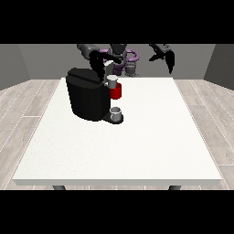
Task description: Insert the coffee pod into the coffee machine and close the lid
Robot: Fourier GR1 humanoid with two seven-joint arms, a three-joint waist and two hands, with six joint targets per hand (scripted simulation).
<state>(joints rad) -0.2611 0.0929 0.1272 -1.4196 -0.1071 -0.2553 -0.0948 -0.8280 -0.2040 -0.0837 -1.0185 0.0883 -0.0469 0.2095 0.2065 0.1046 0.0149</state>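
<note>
Front view: the coffee pod [112, 82] sits atop the coffee machine [87, 96], directly beneath the hand at the view's left [101, 64]; whether its fingers grip the pod cannot be told.

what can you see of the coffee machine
The coffee machine is a dark, matte black block standing upright on the white table, towards the view's left and far side. A red part juts from its front with a small pale cylinder on top. A grey cup sits on its base. The hand at the view's left is just above it.
</note>
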